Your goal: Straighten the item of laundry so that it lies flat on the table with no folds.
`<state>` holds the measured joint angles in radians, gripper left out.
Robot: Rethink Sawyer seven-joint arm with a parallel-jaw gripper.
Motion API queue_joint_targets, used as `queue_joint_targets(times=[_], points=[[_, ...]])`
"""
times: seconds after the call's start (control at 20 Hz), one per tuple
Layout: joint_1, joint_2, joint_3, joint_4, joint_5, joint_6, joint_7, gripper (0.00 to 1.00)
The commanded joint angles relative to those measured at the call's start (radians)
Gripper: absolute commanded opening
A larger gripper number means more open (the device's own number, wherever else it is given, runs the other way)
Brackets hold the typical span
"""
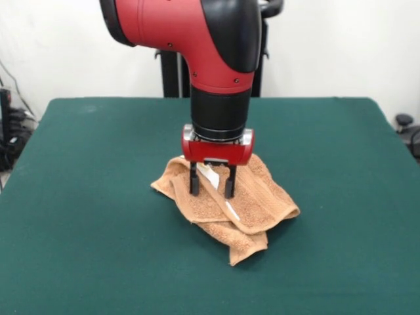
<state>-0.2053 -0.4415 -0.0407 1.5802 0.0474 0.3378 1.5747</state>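
The end effector (pixel 212 187) stands with fingers spread apart, tips down on the crumpled, folded orange-tan towel (pixel 246 207) lying on the green surface (pixel 79 197).

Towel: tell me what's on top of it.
The open gripper stands over the towel, fingers straddling a raised fold with a white label. Folded layers hide the towel's lower part and the table beneath.

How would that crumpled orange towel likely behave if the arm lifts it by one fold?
The towel is probably floppy: it lies in soft overlapping folds, so lifted parts should drape. It looks light, thin terry, likely rising easily. On the felt-like table it may drag rather than slide. The gripper stands over it, jaws apart.
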Motion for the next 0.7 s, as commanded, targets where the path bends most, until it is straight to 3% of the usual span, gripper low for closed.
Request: queue_joint_targets(times=[0.05,0.45,0.5,0.7], points=[[0.034,0.014,0.105,0.144,-0.011,-0.013,0.156,1.00],[0.040,0.020,0.108,0.141,-0.014,-0.031,0.153,1.00],[0.041,0.020,0.107,0.142,-0.012,-0.034,0.157,0.00],[0.033,0.015,0.117,0.145,-0.020,-0.045,0.147,0.00]])
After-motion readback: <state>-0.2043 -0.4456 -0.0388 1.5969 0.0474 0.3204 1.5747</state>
